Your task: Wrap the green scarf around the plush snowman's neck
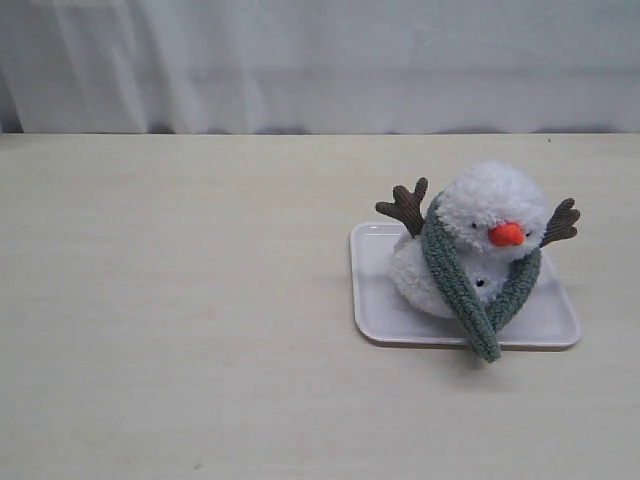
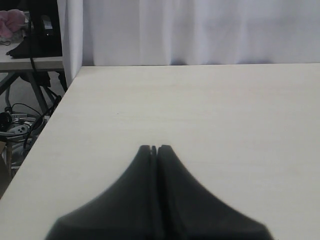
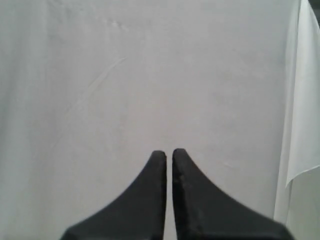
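Note:
The plush snowman (image 1: 490,205) sits on a white tray (image 1: 375,310) at the right of the table in the exterior view, orange nose facing forward and brown twig arms raised. The green scarf (image 1: 445,265) runs around the snowman's neck, and its two ends cross in front of the body, reaching the tray's front edge. Neither arm appears in the exterior view. My left gripper (image 2: 154,148) is shut and empty above bare tabletop. In its own wrist view my right gripper (image 3: 169,152) faces a white curtain, shut with a thin slit between its fingers and nothing in them.
A white curtain (image 1: 320,60) hangs behind the pale wooden table (image 1: 180,300). In the left wrist view the table's side edge (image 2: 50,120) shows, with cables and another desk beyond it.

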